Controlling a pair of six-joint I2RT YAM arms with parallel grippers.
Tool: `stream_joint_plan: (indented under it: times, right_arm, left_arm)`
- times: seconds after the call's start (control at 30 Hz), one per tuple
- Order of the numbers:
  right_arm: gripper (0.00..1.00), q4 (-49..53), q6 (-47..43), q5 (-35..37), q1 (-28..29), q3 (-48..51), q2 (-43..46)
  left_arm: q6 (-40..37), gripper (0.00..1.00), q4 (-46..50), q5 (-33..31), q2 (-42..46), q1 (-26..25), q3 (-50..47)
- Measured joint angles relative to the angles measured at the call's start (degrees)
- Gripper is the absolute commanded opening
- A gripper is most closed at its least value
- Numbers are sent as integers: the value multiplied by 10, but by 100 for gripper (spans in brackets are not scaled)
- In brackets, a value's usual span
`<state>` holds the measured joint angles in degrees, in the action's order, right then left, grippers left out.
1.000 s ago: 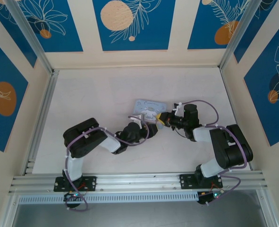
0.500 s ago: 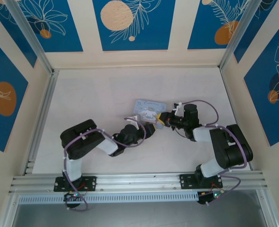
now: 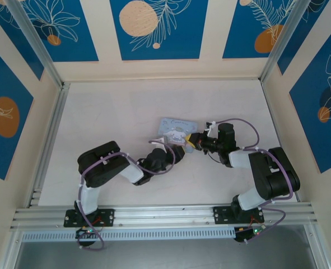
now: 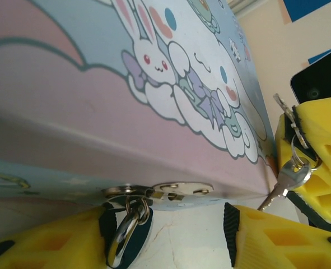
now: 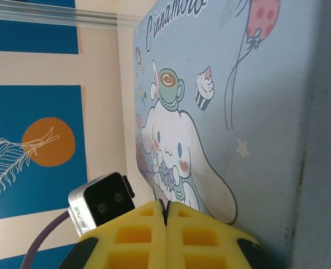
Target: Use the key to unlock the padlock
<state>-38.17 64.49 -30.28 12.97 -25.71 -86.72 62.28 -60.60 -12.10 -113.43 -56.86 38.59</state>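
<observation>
Yellow-fingered right gripper (image 5: pixel 165 208), clamped on the tiny silvery metal key (image 4: pixel 279 185) (it dangles by a ring), should approach the small silvery padlock (image 4: pixel 129 232) slowly.

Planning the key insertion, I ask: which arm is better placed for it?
Probably right: the right gripper is shut on the key, its tip pointing toward the padlock; the open left gripper only brackets the padlock.

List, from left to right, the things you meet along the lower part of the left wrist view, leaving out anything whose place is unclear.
yellow finger → the padlock → the key
</observation>
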Motion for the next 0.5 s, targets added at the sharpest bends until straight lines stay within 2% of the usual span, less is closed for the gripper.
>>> stream_joint_plan:
  times: [0.2,0.5]
  right_arm:
    - [0,-2,0,-3,0,-2,-4]
    - [0,-2,0,-4,0,-3,-5]
  left_arm:
    - [21,42,-21,-33,-14,-11,0]
    - [39,35,-19,-62,-19,-18,0]
